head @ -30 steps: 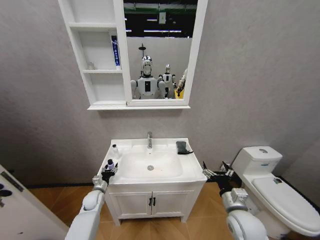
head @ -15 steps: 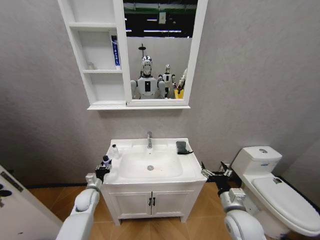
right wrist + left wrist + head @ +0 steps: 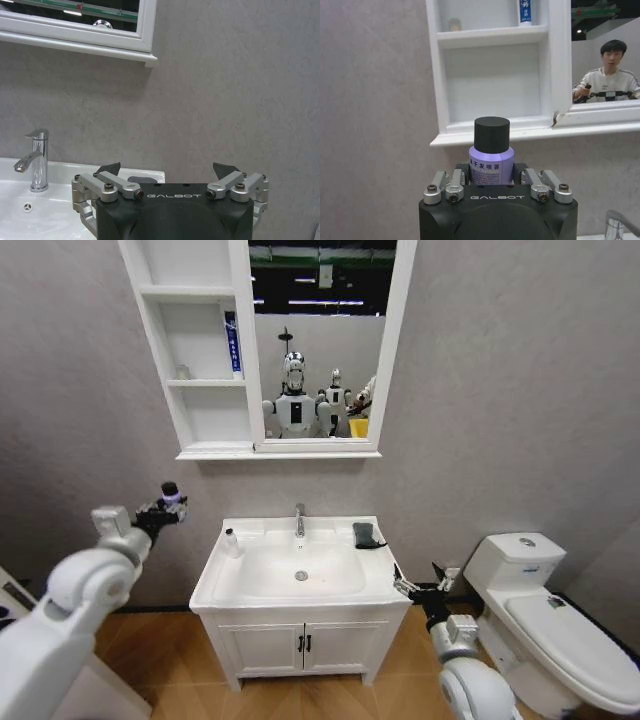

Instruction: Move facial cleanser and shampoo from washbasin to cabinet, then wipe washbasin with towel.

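Note:
My left gripper (image 3: 167, 504) is shut on a small purple bottle with a black cap (image 3: 170, 490), held up in the air left of the washbasin (image 3: 300, 595) and below the cabinet (image 3: 200, 425). In the left wrist view the bottle (image 3: 491, 159) stands upright between the jaws of the left gripper (image 3: 491, 176), facing the cabinet's lowest compartment (image 3: 492, 85). A small white bottle (image 3: 231, 542) stands on the basin's left rim. The dark towel (image 3: 366, 534) lies on the back right rim. My right gripper (image 3: 418, 589) hangs open beside the basin's right edge; in its own view the right gripper (image 3: 167, 170) holds nothing.
A blue-and-white tube (image 3: 231, 340) stands in the cabinet's middle compartment with a small item (image 3: 182, 371) beside it. The chrome tap (image 3: 298, 520) rises at the basin's back. A white toilet (image 3: 560, 625) stands to the right. The mirror (image 3: 320, 340) reflects robots and a person.
My left arm has lifted the purple bottle from the basin's front left corner up and out to the left. The right gripper has crept slightly left.

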`<state>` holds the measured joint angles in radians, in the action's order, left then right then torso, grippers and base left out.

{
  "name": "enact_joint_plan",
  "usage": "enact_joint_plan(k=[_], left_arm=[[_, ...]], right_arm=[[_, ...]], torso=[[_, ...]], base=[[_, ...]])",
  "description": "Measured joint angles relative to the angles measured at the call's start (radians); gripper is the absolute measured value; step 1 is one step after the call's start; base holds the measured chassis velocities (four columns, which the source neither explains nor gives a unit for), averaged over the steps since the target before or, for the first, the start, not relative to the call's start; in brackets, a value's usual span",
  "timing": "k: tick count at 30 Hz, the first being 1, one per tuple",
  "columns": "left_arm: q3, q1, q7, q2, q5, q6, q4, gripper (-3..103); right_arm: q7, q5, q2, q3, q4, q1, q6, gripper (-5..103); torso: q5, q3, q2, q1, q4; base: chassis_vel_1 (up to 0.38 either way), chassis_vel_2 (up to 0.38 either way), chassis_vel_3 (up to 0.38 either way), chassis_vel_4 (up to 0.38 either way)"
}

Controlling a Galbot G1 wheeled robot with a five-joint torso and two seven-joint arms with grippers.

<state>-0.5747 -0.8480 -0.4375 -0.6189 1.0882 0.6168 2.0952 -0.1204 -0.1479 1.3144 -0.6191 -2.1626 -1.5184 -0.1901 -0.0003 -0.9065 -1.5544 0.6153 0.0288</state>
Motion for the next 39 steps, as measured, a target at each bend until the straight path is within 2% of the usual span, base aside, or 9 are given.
enact_joint_plan(k=[4, 7, 9, 12, 14, 15, 18, 30, 39], left_arm=[[0.211, 0.319, -0.006, 0.034, 0.079, 0.004, -0.117, 43], [0.257, 0.380, -0.005, 0.030, 0.080, 0.004, -0.150, 43], [0.379, 0.531, 0.019, 0.002, 0.067, 0.000, -0.263, 43], [0.450, 0.612, 0.039, -0.016, 0.060, -0.010, -0.338, 43], [0.578, 0.771, 0.121, -0.058, 0.016, -0.069, -0.523, 43], [0.578, 0.771, 0.121, -0.058, 0.016, -0.069, -0.523, 43], [0.670, 0.923, 0.239, -0.108, -0.055, -0.117, -0.703, 43], [0.721, 1.014, 0.298, -0.297, -0.082, -0.176, -0.973, 43], [0.710, 1.067, 0.370, -0.408, -0.231, -0.261, -1.190, 43]], right_arm=[[0.000, 0.000, -0.001, -0.004, -0.005, 0.000, -0.005, 100], [-0.001, 0.000, -0.001, -0.007, -0.006, -0.003, -0.005, 100], [-0.001, 0.000, 0.000, -0.015, -0.008, -0.012, -0.006, 100], [-0.002, -0.002, 0.001, -0.021, -0.010, -0.018, -0.006, 100], [-0.005, -0.004, 0.000, -0.037, -0.013, -0.031, -0.003, 100], [-0.005, -0.004, 0.000, -0.037, -0.013, -0.031, -0.003, 100], [-0.006, -0.008, -0.001, -0.055, -0.017, -0.054, 0.004, 100], [-0.014, -0.006, 0.002, -0.058, -0.010, -0.053, 0.013, 100], [-0.014, -0.012, 0.007, -0.071, -0.012, -0.054, 0.022, 100]], torso=[[-0.0001, 0.000, 0.000, 0.000, 0.0000], [0.0004, 0.000, 0.000, 0.000, 0.0001], [0.0001, 0.000, 0.000, 0.000, -0.0001], [0.0001, 0.000, 0.000, 0.000, 0.0000], [-0.0002, 0.000, 0.000, 0.000, 0.0000], [-0.0002, 0.000, 0.000, 0.000, 0.0000], [0.0007, 0.000, 0.000, 0.000, 0.0000], [0.0003, 0.000, 0.000, 0.000, 0.0001], [0.0005, 0.000, 0.000, 0.000, -0.0001]], base=[[0.000, 0.000, 0.000, 0.000], [0.000, 0.000, 0.000, 0.000], [0.000, 0.000, 0.000, 0.000], [0.000, 0.000, 0.000, 0.000], [0.000, 0.000, 0.000, 0.000], [0.000, 0.000, 0.000, 0.000], [0.000, 0.000, 0.000, 0.000], [0.000, 0.000, 0.000, 0.000], [0.000, 0.000, 0.000, 0.000]])
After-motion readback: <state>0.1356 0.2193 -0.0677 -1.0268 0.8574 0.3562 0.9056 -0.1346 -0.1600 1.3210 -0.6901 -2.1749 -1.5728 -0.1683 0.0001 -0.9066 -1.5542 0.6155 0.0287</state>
